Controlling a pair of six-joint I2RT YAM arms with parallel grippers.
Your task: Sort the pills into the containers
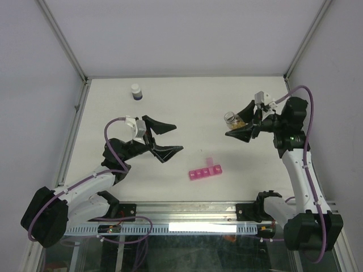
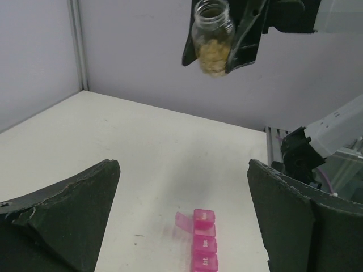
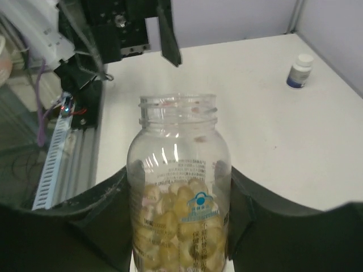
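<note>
Top external: the pink containers [image 1: 205,172] are seen just ahead of the spread-open, empty left gripper [image 1: 174,137], judged light, slick, thin-walled, best pinched across the long sides; the uncapped pill bottle [image 1: 229,117] is held clamped in the right gripper [image 1: 234,124].

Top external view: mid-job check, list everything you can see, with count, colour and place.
Pink translucent plastic pill-box strip: one, pink, lying on the table near centre, one lid open.
Clear uncapped bottle of yellow pills: one, clear, held above the table at right.
White-capped dark bottle: one, dark with a white cap, standing far left.
White table: one, white, under everything.
Left gripper: one, black, open, left of the strip.
Right gripper: one, black, shut on the pill bottle.
</note>
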